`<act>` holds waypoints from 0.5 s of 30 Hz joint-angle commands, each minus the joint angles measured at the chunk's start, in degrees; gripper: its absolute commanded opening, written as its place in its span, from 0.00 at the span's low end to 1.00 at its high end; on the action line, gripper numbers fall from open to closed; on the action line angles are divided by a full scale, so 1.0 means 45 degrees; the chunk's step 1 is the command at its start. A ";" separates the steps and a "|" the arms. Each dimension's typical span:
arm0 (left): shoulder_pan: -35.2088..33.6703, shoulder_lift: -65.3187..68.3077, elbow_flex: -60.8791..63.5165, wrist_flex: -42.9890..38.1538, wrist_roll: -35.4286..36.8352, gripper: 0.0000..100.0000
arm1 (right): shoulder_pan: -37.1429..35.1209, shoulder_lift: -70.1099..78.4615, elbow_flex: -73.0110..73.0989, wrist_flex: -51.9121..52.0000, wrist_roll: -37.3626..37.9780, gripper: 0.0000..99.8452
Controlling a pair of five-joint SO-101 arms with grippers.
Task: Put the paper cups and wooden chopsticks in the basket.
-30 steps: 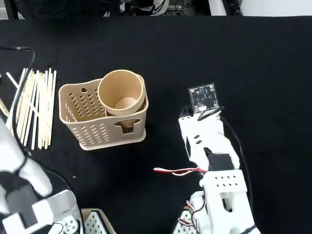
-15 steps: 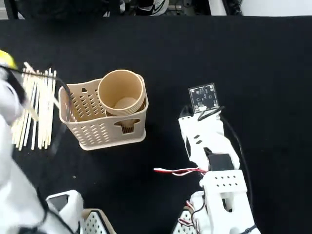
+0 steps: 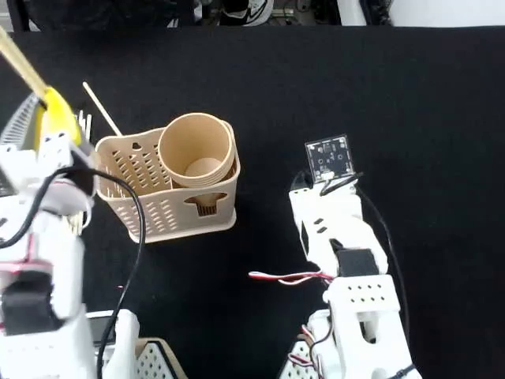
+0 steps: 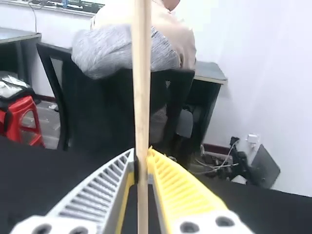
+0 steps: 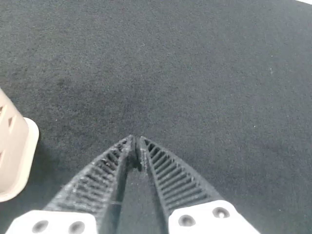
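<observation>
– Black cloth (image 3: 379,87) lies under everything, yes? What does the left gripper (image 4: 141,157) hold?
– Its grey and yellow jaws are pressed together on one wooden chopstick (image 4: 142,73), which stands straight up between them. In the high view this gripper is at 10 o'clock from the basket (image 3: 170,207).
– And the right gripper (image 5: 135,143)?
– Its jaws are closed on each other with nothing between them, low over the cloth, at 3 o'clock from the basket.
– Where are the paper cups (image 3: 197,150)?
– Stacked inside the basket, at its 3 o'clock end. A second chopstick (image 3: 101,109) sticks out at the 10 o'clock corner; whether it stands inside, I cannot tell. Other chopsticks (image 3: 81,125) lie just beside, partly hidden.
</observation>
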 commanded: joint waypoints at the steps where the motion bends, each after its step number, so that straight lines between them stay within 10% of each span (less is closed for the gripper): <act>1: 0.0107 -0.1661 0.3370 -0.3223 0.1270 0.03 | 0.0117 -0.0088 -0.0088 -0.0234 0.0137 0.01; 15: 0.1534 -0.1895 0.5460 -0.2989 -0.0527 0.06 | 0.0117 -0.0088 -0.0088 -0.0254 0.0137 0.01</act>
